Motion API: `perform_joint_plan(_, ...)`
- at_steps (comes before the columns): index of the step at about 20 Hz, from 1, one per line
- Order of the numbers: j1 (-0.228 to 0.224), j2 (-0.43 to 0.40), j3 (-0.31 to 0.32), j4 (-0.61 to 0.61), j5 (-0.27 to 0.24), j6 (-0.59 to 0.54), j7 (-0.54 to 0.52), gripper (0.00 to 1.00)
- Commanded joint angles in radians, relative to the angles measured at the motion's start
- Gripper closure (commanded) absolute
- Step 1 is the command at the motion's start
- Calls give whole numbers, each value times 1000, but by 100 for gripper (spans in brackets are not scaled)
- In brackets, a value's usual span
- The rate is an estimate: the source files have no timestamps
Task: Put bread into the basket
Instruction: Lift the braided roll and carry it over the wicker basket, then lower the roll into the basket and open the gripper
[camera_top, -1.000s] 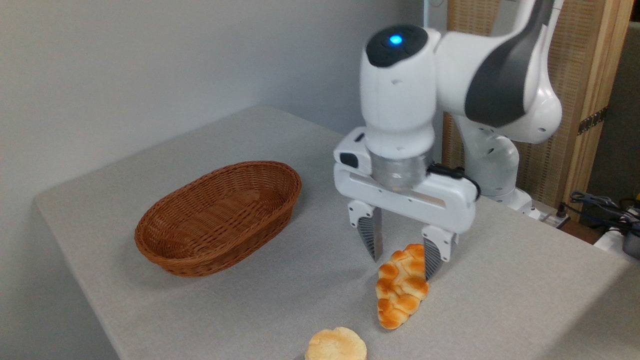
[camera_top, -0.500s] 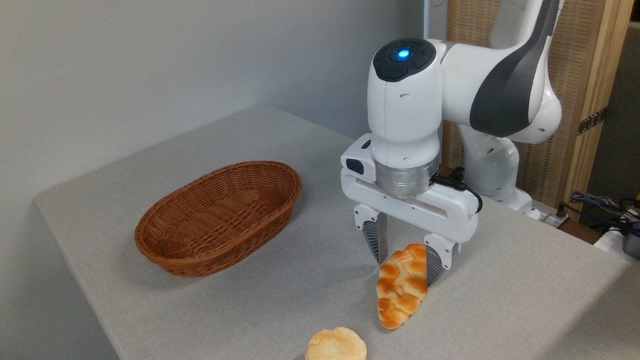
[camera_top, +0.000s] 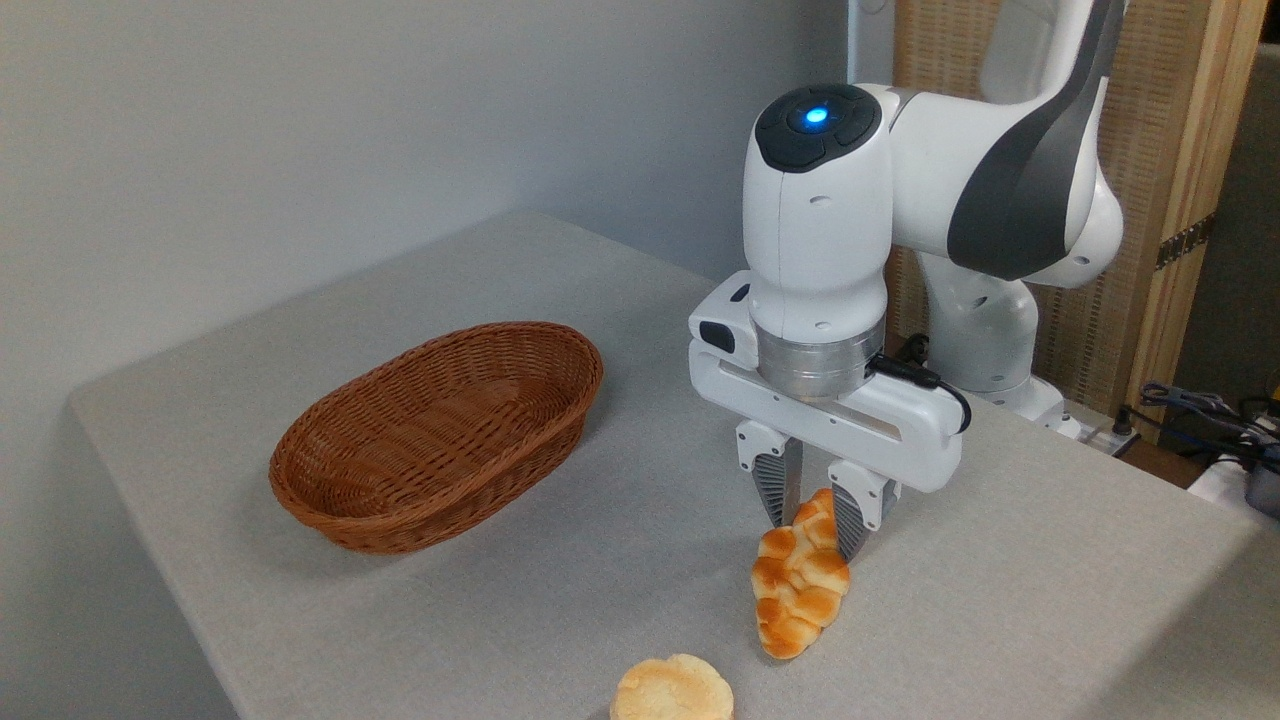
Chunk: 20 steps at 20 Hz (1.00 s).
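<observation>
The bread (camera_top: 798, 582), a braided golden-orange loaf, lies on the grey table at the lower middle, its near end pointing toward the front edge. My gripper (camera_top: 815, 525) stands over its far end with a finger on either side of the loaf, half open and still closing. The loaf still rests on the table. To the left sits the basket (camera_top: 437, 432), an oval reddish-brown wicker one with nothing inside, well apart from the gripper.
A small round pale-yellow bun (camera_top: 672, 690) lies at the table's front edge, just left of the loaf's near tip. Behind the arm stand a wooden panel (camera_top: 1150, 200) and cables (camera_top: 1200, 410) at the right. A grey wall runs behind the table.
The gripper came down slightly and its fingers closed partway from a wide gap around the far end of the bread. The loaf has barely shifted.
</observation>
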Motion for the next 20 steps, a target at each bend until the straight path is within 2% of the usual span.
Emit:
perform_joint_plan(1,-50,-14,17,6,15,6,-1,57)
perform_joint_plan(4,-124,-2,11,156,35,-159,-24,57)
perform_joint_plan(7,-201,19,11,293,6,-282,-78,56)
perform_joint_plan(9,-273,36,9,368,-14,-333,-125,55)
perform_joint_plan(12,-363,75,9,439,-37,-342,-204,54)
perform_joint_plan(14,-425,136,8,520,-93,-337,-257,54)
perform_joint_plan(17,-498,199,8,572,-132,-324,-267,50)
perform_joint_plan(20,-515,295,-8,637,-210,-267,-275,50)
